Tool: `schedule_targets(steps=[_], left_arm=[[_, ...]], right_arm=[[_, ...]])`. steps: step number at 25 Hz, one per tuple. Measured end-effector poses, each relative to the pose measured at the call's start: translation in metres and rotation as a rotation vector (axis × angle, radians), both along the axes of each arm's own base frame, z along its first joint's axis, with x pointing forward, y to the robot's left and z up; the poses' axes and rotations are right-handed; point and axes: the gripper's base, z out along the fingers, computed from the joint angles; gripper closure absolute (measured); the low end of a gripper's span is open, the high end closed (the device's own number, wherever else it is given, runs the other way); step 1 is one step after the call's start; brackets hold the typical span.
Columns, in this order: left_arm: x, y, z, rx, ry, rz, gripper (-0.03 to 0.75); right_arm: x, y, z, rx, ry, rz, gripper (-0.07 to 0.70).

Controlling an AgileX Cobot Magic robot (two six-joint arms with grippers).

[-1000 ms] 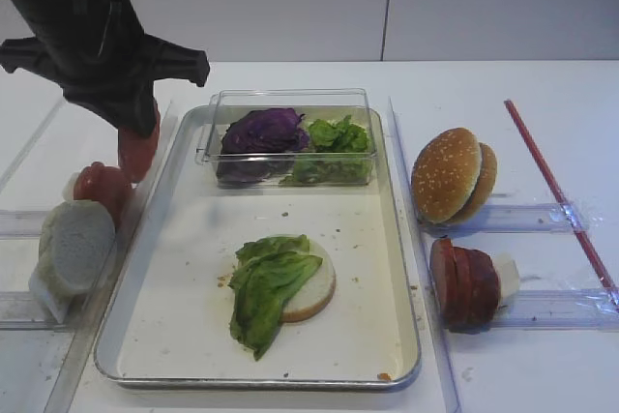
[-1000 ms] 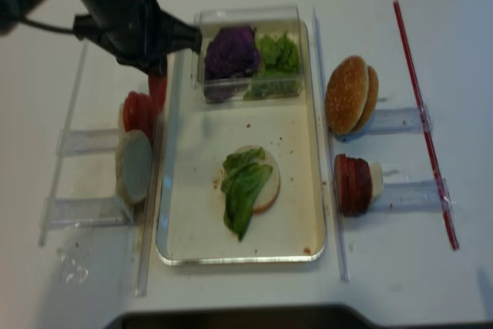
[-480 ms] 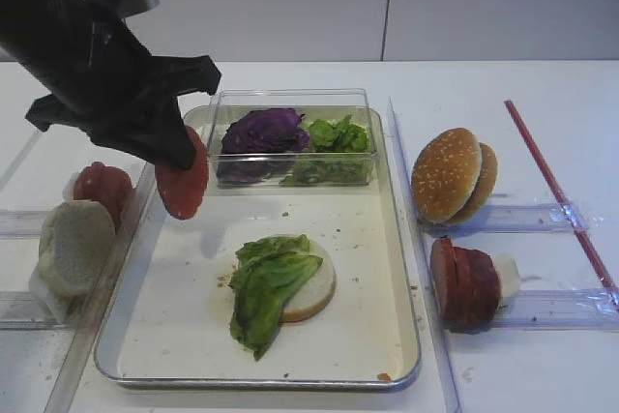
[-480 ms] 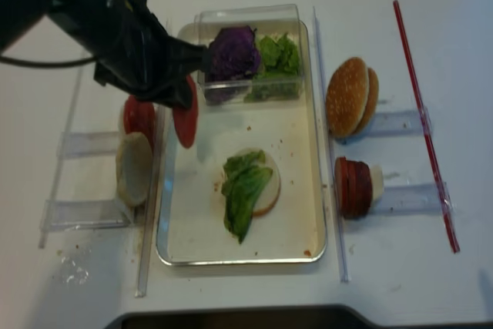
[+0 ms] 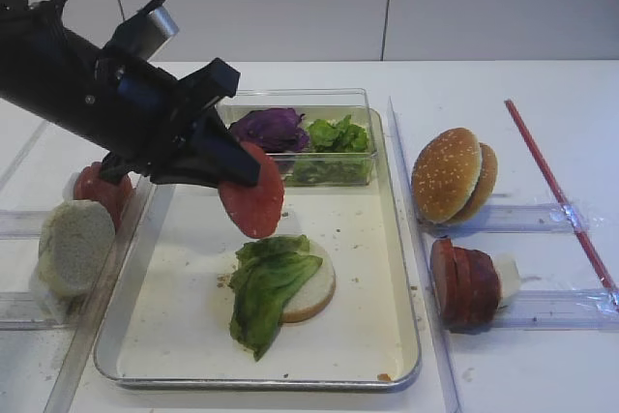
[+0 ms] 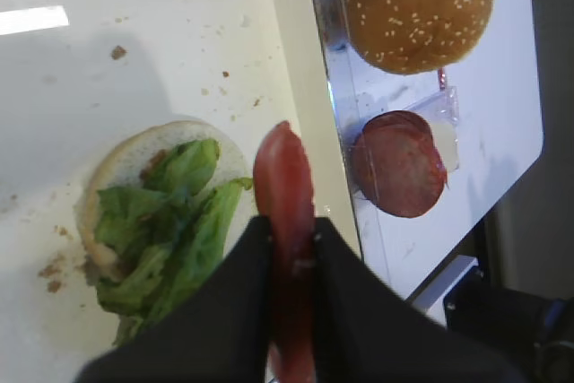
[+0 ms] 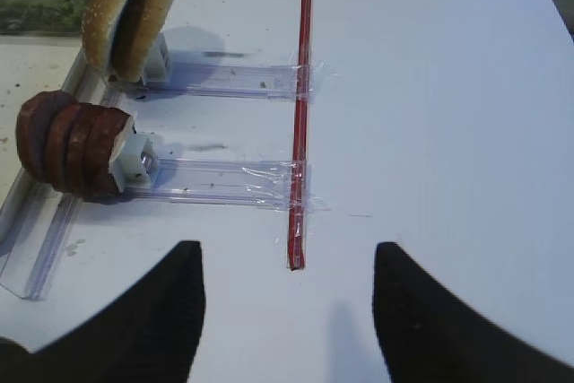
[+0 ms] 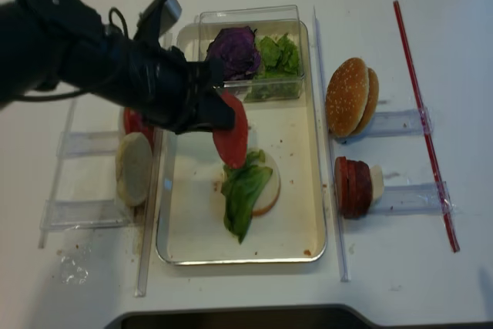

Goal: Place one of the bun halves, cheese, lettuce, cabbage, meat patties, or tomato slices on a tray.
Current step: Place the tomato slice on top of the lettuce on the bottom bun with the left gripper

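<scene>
My left gripper (image 5: 242, 167) is shut on a bright-red tomato slice (image 5: 253, 203), held on edge above the tray (image 5: 184, 287). In the left wrist view the tomato slice (image 6: 282, 172) is pinched between both fingers of the gripper (image 6: 285, 232). It hangs over the far left edge of a pale bun half (image 6: 134, 154) topped with lettuce (image 6: 161, 221). From above, the slice (image 8: 231, 138) hovers just over the lettuce (image 8: 243, 186). My right gripper (image 7: 287, 250) is open over bare table, near the meat patties (image 7: 67, 141).
A clear box holds cabbage (image 5: 266, 128) and more lettuce (image 5: 334, 137) at the tray's far end. Sesame buns (image 5: 450, 176) and meat patties (image 5: 464, 282) stand in racks on the right. More tomato slices (image 5: 102, 191) and a pale bun half (image 5: 73, 244) stand on the left. A red strip (image 5: 556, 191) lies far right.
My left gripper has carried the tomato slice from the left rack rightward over the tray rim, to above the lettuce-topped bun. The right gripper's earlier state is not shown.
</scene>
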Motion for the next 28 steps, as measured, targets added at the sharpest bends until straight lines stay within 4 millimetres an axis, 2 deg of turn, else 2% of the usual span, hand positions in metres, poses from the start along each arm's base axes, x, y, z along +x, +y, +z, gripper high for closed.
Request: schedule_targets(steps=[7,11,19,28], left_arm=[[-0.005,-0.002,-0.008,-0.059,0.014,0.001,0.660],[-0.005,-0.006,-0.006,-0.130,0.011,-0.011,0.661],[0.001,-0.023,-0.041,-0.153,0.152,-0.061,0.661],[0.001,-0.032,-0.045,-0.149,0.107,-0.084,0.661]], right_arm=[[0.000,0.000,0.000,0.000,0.000,0.000,0.196],[0.000,0.000,0.000,0.000,0.000,0.000,0.197],[0.000,0.000,0.000,0.000,0.000,0.000,0.206],[0.000,0.000,0.000,0.000,0.000,0.000,0.206]])
